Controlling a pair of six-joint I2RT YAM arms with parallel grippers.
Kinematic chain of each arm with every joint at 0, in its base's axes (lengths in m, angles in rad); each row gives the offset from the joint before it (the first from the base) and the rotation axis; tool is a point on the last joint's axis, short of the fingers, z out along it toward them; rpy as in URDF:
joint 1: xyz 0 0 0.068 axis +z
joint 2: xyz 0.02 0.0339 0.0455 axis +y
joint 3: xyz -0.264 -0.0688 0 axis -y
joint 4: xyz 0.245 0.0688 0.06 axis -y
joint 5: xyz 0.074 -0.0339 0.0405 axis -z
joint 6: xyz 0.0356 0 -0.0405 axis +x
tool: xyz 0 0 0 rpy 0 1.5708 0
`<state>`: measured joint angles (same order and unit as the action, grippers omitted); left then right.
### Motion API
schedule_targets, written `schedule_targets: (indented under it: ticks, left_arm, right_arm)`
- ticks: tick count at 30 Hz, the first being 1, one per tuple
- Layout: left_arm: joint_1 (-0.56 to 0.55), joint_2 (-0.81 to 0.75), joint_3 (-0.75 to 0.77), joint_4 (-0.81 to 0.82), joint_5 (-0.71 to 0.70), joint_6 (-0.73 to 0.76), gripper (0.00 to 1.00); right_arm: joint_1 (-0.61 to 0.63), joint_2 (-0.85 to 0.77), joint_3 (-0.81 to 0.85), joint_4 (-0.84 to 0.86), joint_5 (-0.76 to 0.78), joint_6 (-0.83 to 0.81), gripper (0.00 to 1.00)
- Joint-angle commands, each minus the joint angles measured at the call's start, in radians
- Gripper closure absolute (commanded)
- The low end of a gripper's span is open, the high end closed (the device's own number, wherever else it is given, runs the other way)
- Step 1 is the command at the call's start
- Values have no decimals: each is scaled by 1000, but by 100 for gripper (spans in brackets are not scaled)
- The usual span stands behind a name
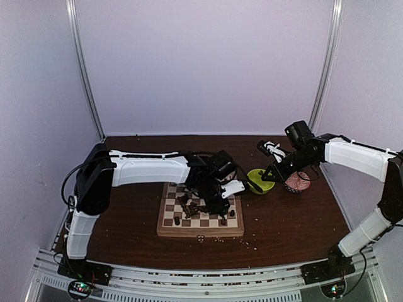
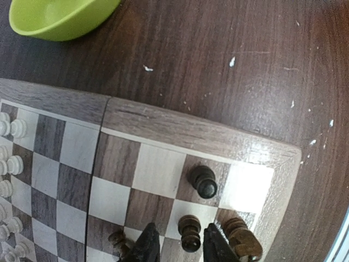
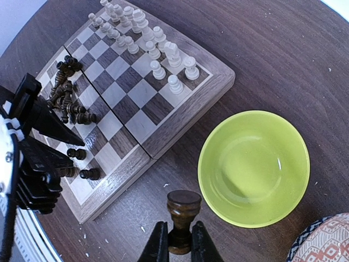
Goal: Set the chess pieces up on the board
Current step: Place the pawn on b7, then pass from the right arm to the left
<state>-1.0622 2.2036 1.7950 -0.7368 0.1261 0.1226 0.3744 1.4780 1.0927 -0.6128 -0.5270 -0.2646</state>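
The board (image 1: 200, 230) lies in front of the left arm, with cream-white pieces (image 3: 158, 54) along its far side and dark brown pieces (image 3: 68, 93) on the near side, some heaped. My left gripper (image 2: 181, 243) hangs low over the board's corner, open. A dark pawn (image 2: 190, 233) stands upright between its fingers with a gap on each side. Another dark pawn (image 2: 203, 182) stands one square further on, and a rook-like piece (image 2: 242, 240) is beside the right finger. My right gripper (image 3: 179, 240) is shut on a dark brown piece (image 3: 182, 210), held over the table next to the green bowl.
A lime-green bowl (image 3: 253, 166) stands just right of the board, nothing in it. A red patterned bowl (image 1: 296, 182) stands beyond it to the right. Pale crumbs (image 1: 217, 239) dot the dark table near the board's front edge. The left arm (image 3: 32, 142) reaches over the board's near side.
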Motion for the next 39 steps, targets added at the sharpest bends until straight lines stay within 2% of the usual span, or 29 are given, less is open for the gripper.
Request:
schedule_targets:
  ticks: [1, 4, 7, 12, 15, 23, 31, 39]
  left_arm:
    - [7, -109, 53, 10, -18, 20, 67]
    - [15, -167, 59, 2, -33, 37, 66]
    - [26, -267, 11, 43, -71, 58, 67]
    - [27, -543, -356, 360, 15, 282, 65]
    - [25, -618, -482, 482, 27, 400, 60]
    - [-2, -617, -499, 480, -39, 514, 56]
    - [-67, -620, -558, 524, -83, 554, 55]
    - [-100, -589, -559, 520, -152, 582, 61]
  right_arm:
    - [-6, -6, 4, 2, -24, -6, 94]
    - [-6, -19, 11, -8, -44, -20, 94]
    - [-4, -22, 32, -24, -128, -22, 94]
    - [43, 39, 147, -148, -262, -60, 93]
    - [85, 77, 214, -204, -339, -82, 93]
    - [225, 206, 381, -352, -437, -144, 93]
    - [313, 282, 458, -404, -477, -156, 93]
    - [341, 315, 482, -446, -495, -175, 93]
